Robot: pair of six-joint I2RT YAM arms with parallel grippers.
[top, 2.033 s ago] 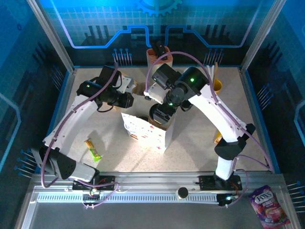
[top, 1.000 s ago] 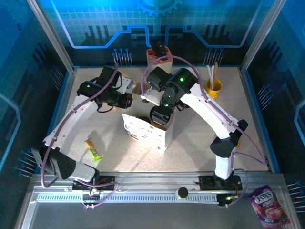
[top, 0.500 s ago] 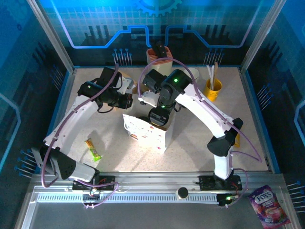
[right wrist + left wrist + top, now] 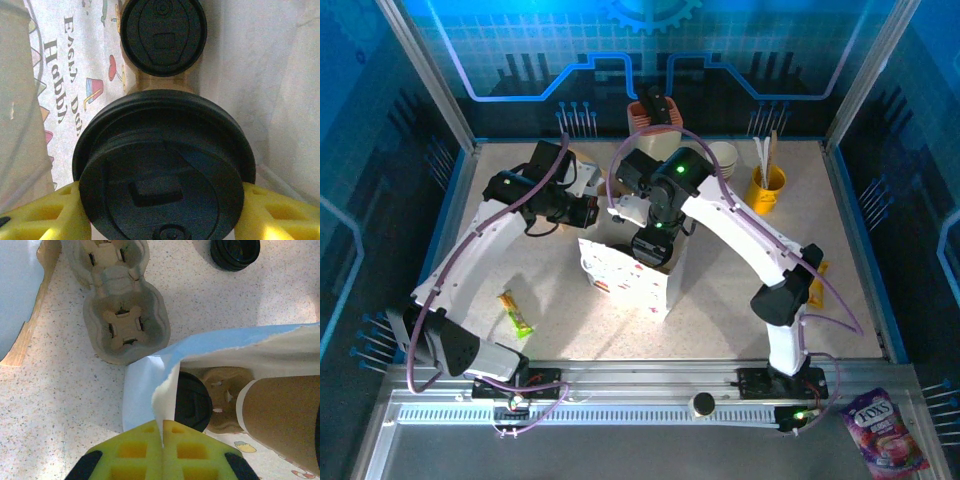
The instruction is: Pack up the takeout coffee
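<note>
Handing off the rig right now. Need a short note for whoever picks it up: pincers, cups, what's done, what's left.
Left pincer: shut on the torn rim of the paper bag, holding its mouth open.
Right pincer: closed on the second lidded cup, which is inside the bag's mouth above the pulp carrier and apparently not yet seated.
Done: the first lidded cup sits in that carrier inside the bag.
Left: lower the second cup into the free slot beside it, release, then let go of the bag.
A spare carrier lies empty on the table outside the bag.
</note>
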